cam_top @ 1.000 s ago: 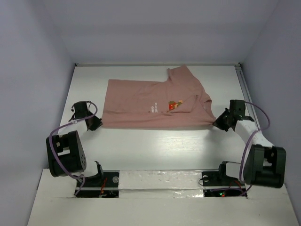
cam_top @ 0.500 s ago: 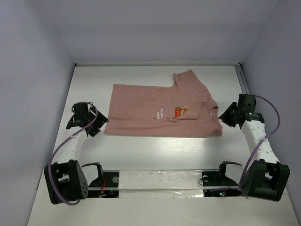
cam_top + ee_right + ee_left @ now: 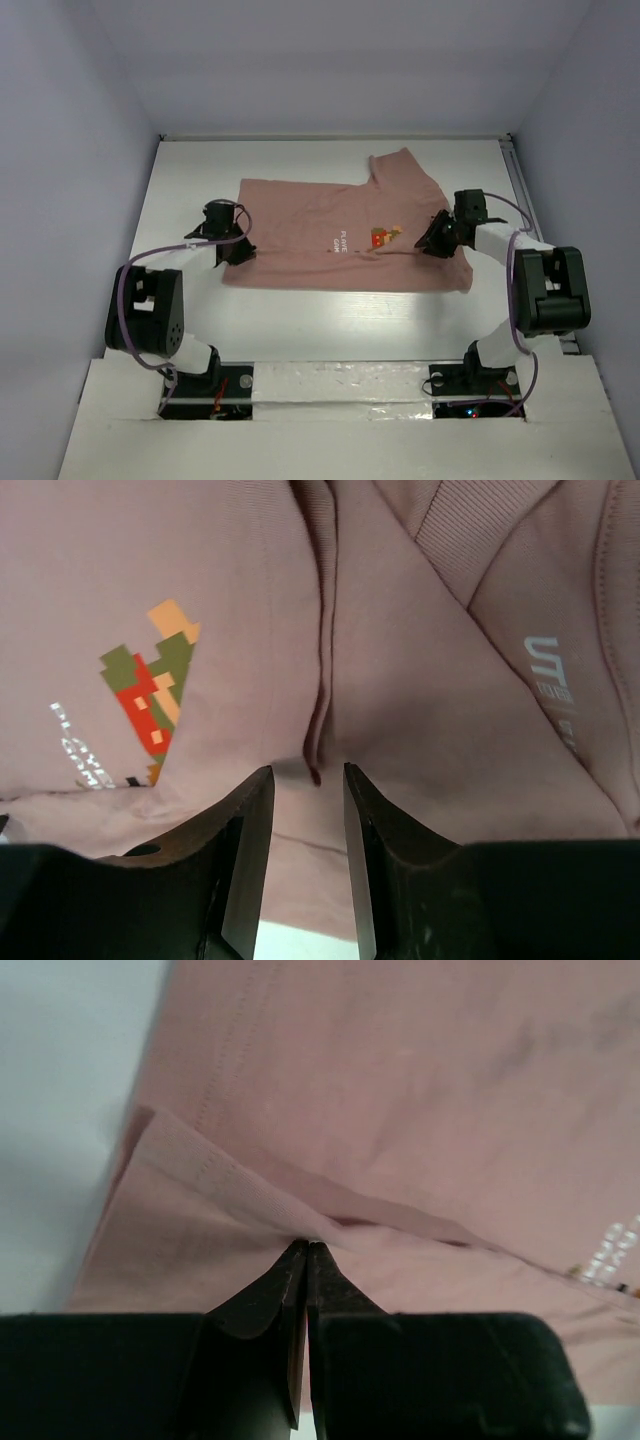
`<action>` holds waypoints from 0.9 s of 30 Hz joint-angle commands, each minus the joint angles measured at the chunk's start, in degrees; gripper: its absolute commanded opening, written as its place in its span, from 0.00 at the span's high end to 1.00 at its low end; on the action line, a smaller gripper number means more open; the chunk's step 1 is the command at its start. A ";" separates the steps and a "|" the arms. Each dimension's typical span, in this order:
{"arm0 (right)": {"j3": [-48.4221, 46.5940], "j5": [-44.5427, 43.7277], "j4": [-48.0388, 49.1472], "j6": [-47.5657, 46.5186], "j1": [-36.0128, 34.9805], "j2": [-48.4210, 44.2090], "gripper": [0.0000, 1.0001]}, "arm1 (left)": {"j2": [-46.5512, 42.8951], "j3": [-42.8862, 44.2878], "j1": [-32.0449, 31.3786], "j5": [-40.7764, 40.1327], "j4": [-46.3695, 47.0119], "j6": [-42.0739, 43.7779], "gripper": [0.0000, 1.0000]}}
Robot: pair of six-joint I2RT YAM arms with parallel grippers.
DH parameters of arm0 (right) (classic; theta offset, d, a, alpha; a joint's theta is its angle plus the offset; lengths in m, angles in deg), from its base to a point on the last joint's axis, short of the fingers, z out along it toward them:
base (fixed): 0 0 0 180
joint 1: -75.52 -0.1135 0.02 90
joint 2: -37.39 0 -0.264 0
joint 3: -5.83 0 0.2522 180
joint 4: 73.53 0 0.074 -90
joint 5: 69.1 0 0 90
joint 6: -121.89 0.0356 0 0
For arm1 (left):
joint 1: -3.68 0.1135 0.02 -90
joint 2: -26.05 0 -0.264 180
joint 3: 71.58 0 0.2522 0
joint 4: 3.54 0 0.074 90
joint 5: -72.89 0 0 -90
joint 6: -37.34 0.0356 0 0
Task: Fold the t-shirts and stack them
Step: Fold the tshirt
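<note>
The salmon-pink t-shirt [image 3: 300, 215] lies flat on the white table, partly folded, collar to the right, with its pixel print [image 3: 383, 238] facing up. My left gripper [image 3: 232, 246] is at the shirt's near left corner. In the left wrist view it [image 3: 307, 1248] is shut on a raised fold of the t-shirt [image 3: 400, 1080] close to the hem. My right gripper [image 3: 436, 238] sits on the shirt by the collar. In the right wrist view it [image 3: 308, 772] is open, its jaws on either side of a crease in the t-shirt [image 3: 420, 680], beside the print [image 3: 150, 680].
The white table [image 3: 330, 320] is boxed in by pale walls at the left, back and right. A metal rail [image 3: 518, 175] runs along the right edge. The arm bases and a white bar [image 3: 340, 385] stand at the near edge.
Both grippers moved inward from beside the shirt onto it. The left one closed on a fold at the left hem. The right one came to the collar area. The shirt earlier shifted right.
</note>
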 commanded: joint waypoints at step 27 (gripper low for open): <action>-23.68 -1.16 -1.70 -2.41 -6.24 14.26 0.93 | 2.35 1.30 0.69 -5.12 1.46 2.70 1.00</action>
